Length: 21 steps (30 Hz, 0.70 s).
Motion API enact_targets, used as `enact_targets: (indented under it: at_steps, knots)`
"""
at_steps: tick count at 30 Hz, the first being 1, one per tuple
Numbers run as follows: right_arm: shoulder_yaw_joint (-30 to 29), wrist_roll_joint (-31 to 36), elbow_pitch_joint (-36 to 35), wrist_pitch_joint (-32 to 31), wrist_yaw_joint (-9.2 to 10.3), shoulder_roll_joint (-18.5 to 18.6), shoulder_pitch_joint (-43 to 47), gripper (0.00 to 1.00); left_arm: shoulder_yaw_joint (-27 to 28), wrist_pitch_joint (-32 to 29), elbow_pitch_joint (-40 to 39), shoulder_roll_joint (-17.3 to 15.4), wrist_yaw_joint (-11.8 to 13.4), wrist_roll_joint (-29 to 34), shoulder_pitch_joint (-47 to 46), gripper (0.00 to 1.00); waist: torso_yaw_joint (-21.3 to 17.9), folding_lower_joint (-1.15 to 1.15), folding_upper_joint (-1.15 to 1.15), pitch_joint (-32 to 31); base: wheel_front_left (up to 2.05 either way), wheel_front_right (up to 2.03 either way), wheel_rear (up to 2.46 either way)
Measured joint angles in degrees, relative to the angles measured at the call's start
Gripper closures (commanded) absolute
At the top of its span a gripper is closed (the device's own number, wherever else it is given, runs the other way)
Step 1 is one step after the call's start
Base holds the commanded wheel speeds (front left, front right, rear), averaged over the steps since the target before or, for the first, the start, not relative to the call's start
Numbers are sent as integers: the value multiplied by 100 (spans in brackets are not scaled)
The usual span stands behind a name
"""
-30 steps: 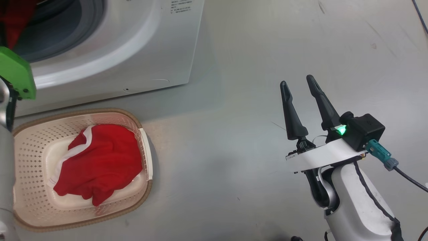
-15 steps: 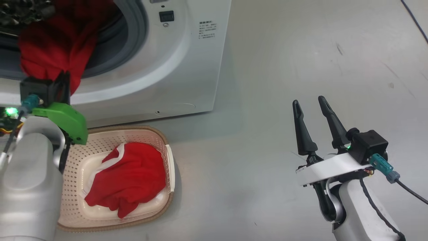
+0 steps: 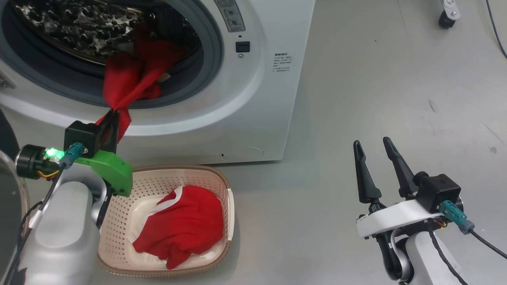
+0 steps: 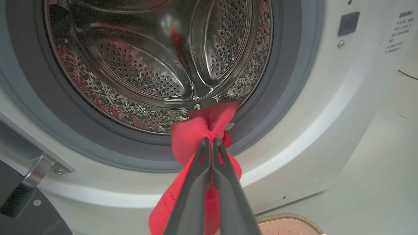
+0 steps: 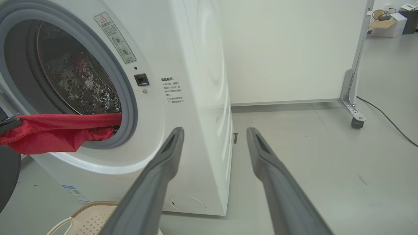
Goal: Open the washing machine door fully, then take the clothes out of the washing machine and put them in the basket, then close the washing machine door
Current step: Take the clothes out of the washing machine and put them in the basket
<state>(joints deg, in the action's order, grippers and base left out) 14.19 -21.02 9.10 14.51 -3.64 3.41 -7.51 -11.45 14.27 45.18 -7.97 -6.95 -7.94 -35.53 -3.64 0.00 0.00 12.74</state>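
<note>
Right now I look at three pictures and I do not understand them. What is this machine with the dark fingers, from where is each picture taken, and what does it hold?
It is a two-armed robot in front of a washing machine. The head view comes from a camera on its head, looking down. The other two come from cameras on its wrists, looking along the fingers. The left gripper is shut on a red garment that stretches out of the steel drum. The right gripper is open and holds nothing, above the grey floor. On the floor stands a cream basket with another red garment inside.
</note>
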Motion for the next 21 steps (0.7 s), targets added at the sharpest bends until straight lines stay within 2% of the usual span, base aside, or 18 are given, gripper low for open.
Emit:
enact_targets:
  at_steps: [7, 21]
  knots:
    - [-38, 9, -19, 0, -34, 0, 99, 0, 27, 10, -581, 2, -2, -9, 49, 100, 222, 0, 0, -209, 0, 0, 0]
    - [-85, 37, -111, 0, -43, -4, 207, 0, 512, 19, -3094, 67, -15, -132, 283, 100, 322, 0, 0, -322, 0, 0, 0]
